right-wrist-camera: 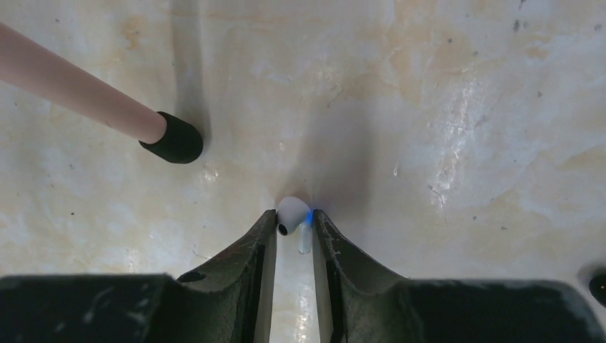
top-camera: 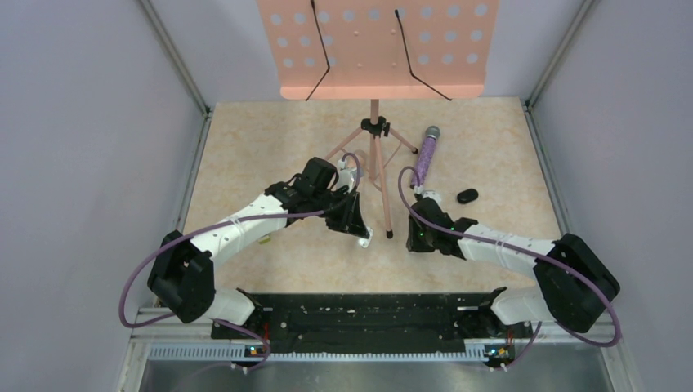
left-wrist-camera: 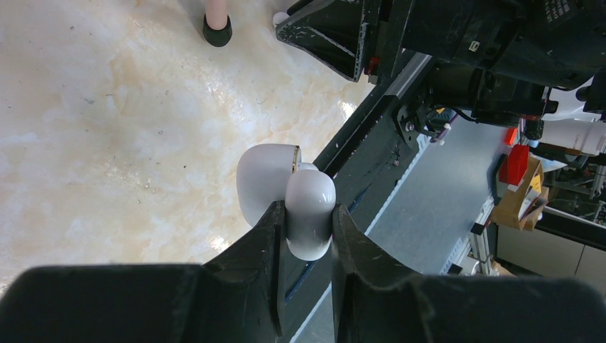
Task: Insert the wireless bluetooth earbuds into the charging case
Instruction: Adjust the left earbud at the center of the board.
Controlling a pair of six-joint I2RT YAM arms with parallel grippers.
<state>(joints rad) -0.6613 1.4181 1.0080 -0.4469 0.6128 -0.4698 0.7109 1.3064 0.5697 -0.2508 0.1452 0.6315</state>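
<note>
Gripping the charging case (left-wrist-camera: 261,175) in my left gripper (left-wrist-camera: 307,214), lid apparently hinged open (presented, I judge, to receive a bud), I note my right gripper (right-wrist-camera: 294,216) clamped on one earbud (right-wrist-camera: 289,212) down at the table (right-wrist-camera: 443,107), right of the stand foot (right-wrist-camera: 175,139).

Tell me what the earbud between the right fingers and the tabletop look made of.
Earbud: likely hard white plastic, smooth, faintly glossy, by its soft highlight. Tabletop: beige marble pattern, polished, showing glare; stone or laminate, cannot tell.

White earbud (right-wrist-camera: 291,214) — purple, perhaps glittery, microphone (top-camera: 426,155)
</note>
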